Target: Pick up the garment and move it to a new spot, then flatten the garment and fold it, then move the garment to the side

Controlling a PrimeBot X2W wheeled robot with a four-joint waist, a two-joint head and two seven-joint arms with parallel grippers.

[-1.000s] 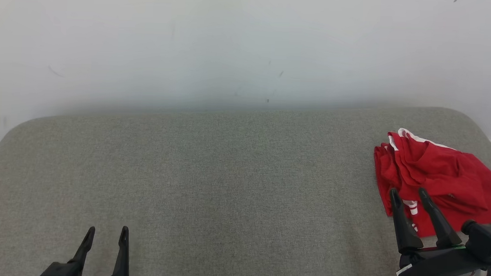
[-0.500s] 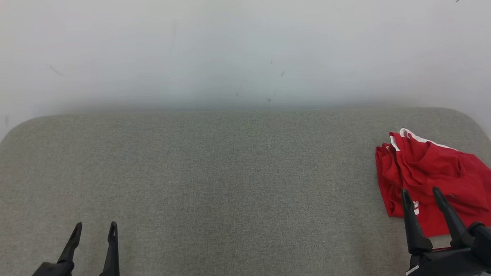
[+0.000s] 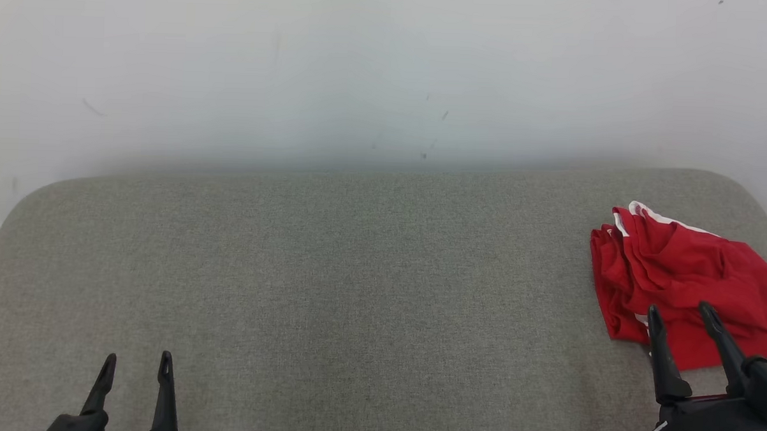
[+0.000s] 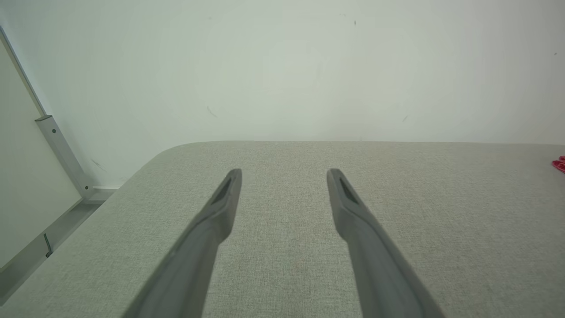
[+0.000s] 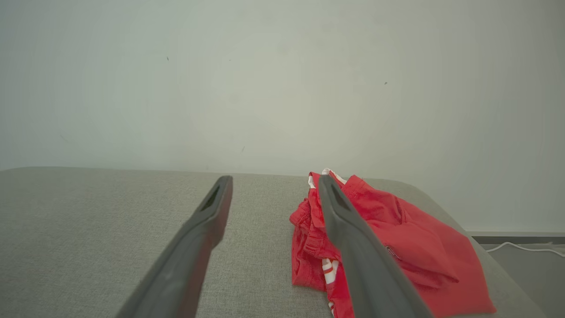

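Note:
A red garment (image 3: 681,277) with white trim lies folded in a loose bundle at the right end of the grey fabric table (image 3: 355,291). In the right wrist view the red garment (image 5: 406,243) lies ahead and to the right. My right gripper (image 3: 681,309) stands open just in front of the garment's near edge, nothing between its fingers; the same gripper (image 5: 273,179) shows open over the cloth's left edge. My left gripper (image 3: 137,359) is open at the lower left, far from the garment, and appears as (image 4: 284,171) over bare table. A sliver of the red garment (image 4: 559,164) peeks at the right edge.
A pale wall (image 3: 388,69) rises behind the table. A metal frame post (image 4: 57,150) stands off the table's left end. A white cable (image 5: 525,248) lies on the floor past the right end. The table's rounded right corner is close to the garment.
Both grippers have moved slightly apart. The garment stays where it lay.

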